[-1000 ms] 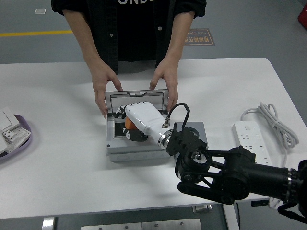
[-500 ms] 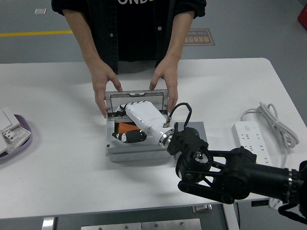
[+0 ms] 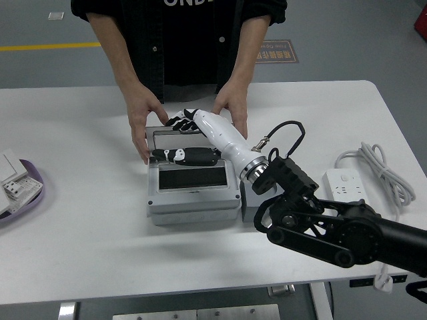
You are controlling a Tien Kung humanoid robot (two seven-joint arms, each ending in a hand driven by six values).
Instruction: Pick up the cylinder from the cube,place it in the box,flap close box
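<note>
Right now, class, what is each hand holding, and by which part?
The robot hand grips nothing; its fingers are in the air above the box. The person's hands steady the box at its far corners.

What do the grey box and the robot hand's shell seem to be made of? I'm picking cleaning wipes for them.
The grey rectangular box looks like matte metal or painted plastic: flat, dull faces, small corner screws. Its lid panel is light grey and smooth, possibly glass or acrylic. The white robot hand shell looks like glossy moulded plastic, with bright highlights; its fingers are black.

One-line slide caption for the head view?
Right hand reaches over the gray box, its flap still up, while a person's hands steady it.
</note>
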